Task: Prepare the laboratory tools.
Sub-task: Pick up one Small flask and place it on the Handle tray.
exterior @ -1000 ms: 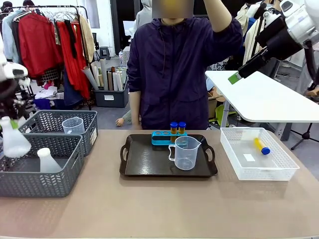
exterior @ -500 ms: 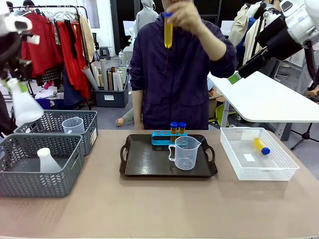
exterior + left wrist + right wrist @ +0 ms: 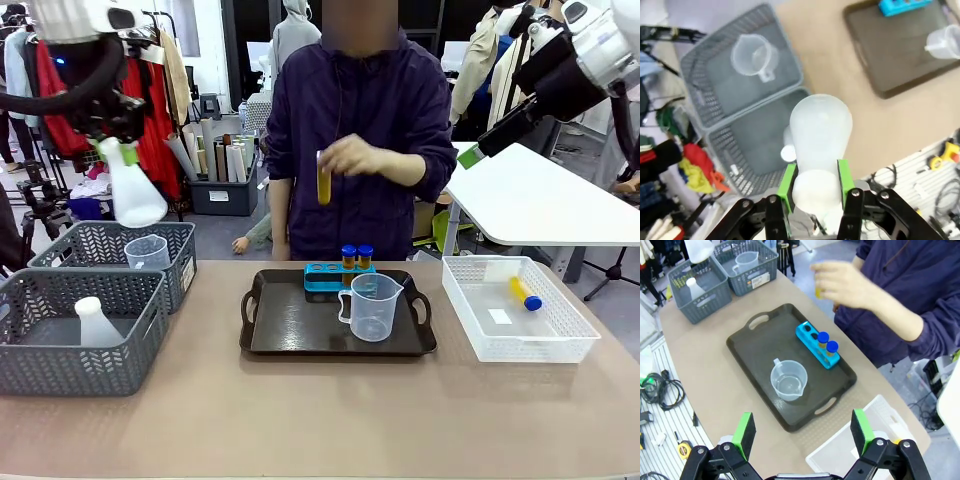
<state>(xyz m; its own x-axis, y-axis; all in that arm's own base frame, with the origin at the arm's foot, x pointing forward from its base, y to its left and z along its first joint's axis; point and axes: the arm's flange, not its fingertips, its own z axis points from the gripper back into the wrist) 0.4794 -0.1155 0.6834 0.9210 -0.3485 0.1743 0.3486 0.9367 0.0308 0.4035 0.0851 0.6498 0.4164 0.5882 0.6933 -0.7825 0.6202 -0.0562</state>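
Observation:
My left gripper (image 3: 120, 152) is shut on the neck of a translucent white conical flask (image 3: 136, 197), which hangs high above the grey baskets. In the left wrist view the flask (image 3: 820, 130) sits between the green pads (image 3: 788, 179). A clear handled beaker (image 3: 373, 305) stands on the dark tray (image 3: 290, 330), in front of a blue rack (image 3: 323, 276) that holds two amber blue-capped tubes (image 3: 356, 256). The person's hand holds a third tube (image 3: 323, 178) above the rack. A fourth tube (image 3: 525, 293) lies in the white basket. My right gripper (image 3: 470, 155) hovers open and empty, high at the right.
Two grey mesh baskets stand at the left: the near one (image 3: 60, 375) holds another flask (image 3: 95, 322), the far one (image 3: 180, 240) another beaker (image 3: 147, 250). A white mesh basket (image 3: 560, 345) sits at the right. A white table (image 3: 540, 200) stands behind it.
My left gripper has lifted the flask up and to the right, away from the grey baskets. The person's hand has brought the tube down from head height to chest height.

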